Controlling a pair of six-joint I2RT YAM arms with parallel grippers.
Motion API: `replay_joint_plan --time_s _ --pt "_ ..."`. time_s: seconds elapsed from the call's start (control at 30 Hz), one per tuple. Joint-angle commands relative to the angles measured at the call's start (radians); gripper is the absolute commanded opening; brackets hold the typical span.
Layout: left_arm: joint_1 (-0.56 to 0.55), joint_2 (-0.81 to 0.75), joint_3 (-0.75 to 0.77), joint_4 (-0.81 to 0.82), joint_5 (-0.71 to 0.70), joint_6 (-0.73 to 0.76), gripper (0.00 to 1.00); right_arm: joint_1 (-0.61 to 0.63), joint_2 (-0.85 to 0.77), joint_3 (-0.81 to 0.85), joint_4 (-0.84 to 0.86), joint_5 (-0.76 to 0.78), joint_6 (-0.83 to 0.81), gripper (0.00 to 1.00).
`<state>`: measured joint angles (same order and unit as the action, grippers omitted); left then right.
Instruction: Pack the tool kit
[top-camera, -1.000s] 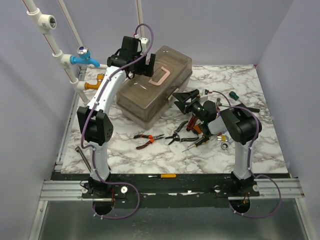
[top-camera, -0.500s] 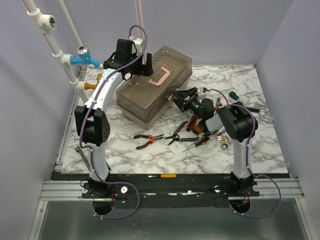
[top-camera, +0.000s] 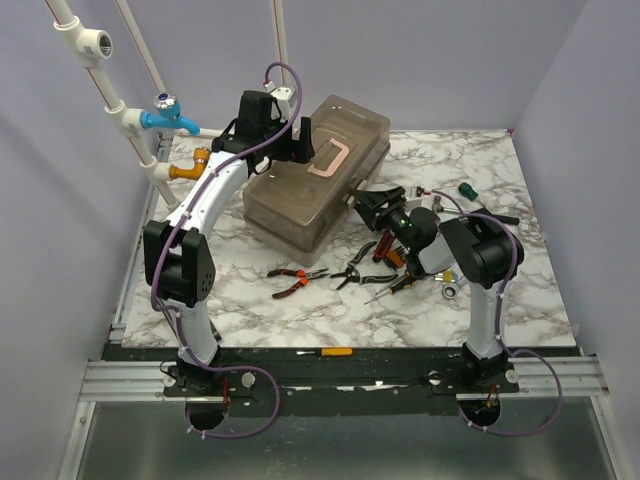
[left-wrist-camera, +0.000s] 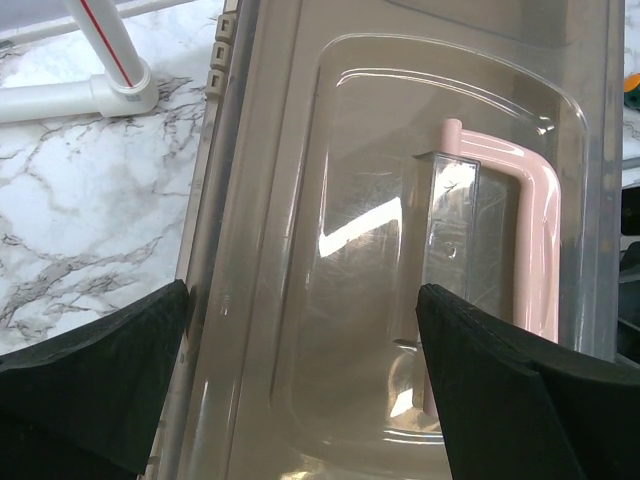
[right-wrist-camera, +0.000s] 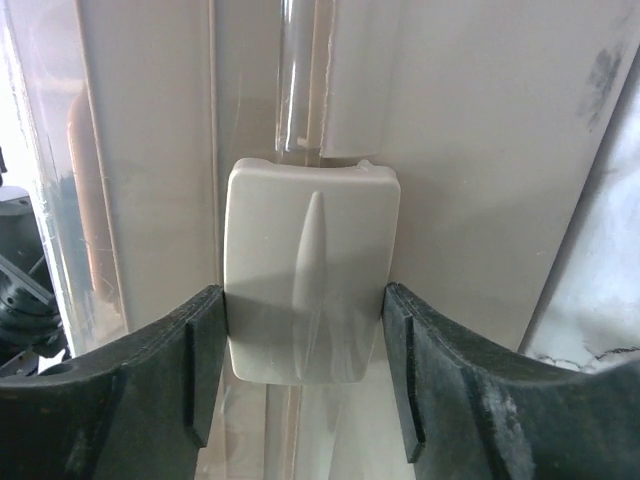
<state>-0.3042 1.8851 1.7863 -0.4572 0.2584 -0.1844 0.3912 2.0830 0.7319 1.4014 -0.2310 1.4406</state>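
- Top view: your large beige-grey plastic toolbox (top-camera: 292, 232) is sitting closed toward the far left of the marble-patterned table (top-camera: 520, 300). Your left gripper (top-camera: 290, 140) is hovering over the smoky translucent lid (top-camera: 285, 190), beside the pink handle (top-camera: 328, 158). Your right gripper (top-camera: 368, 200) is reaching against the box's right side. Orange-handled pliers (top-camera: 290, 278) are lying loose in front of the box.
- Left wrist view: your black fingers (left-wrist-camera: 90, 390) are standing wide apart above the lid, gripping nothing. A white pipe (left-wrist-camera: 90, 95) is lying on the marble beyond the box.
- Right wrist view: your right fingertips (right-wrist-camera: 150, 380) are pressing on both sides of the beige plastic latch (right-wrist-camera: 312, 250), clamping it.
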Motion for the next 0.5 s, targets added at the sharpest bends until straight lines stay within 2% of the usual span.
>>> replay_joint_plan --time_s 0.0,0.1,0.33,0.47 --pt "-0.103 -0.007 -0.040 -0.182 0.191 -0.070 0.94 0.018 -0.073 -0.020 -0.095 -0.005 -0.019 0.61" --pt "-0.110 -0.032 -0.050 -0.183 0.184 -0.067 0.94 0.018 -0.118 -0.008 -0.196 0.000 -0.046 0.48" --pt "-0.127 -0.070 -0.111 -0.155 0.176 -0.070 0.94 0.018 -0.229 0.014 -0.448 0.085 -0.141 0.40" --pt "-0.128 -0.076 -0.129 -0.149 0.161 -0.068 0.94 0.020 -0.272 0.046 -0.596 0.128 -0.193 0.40"
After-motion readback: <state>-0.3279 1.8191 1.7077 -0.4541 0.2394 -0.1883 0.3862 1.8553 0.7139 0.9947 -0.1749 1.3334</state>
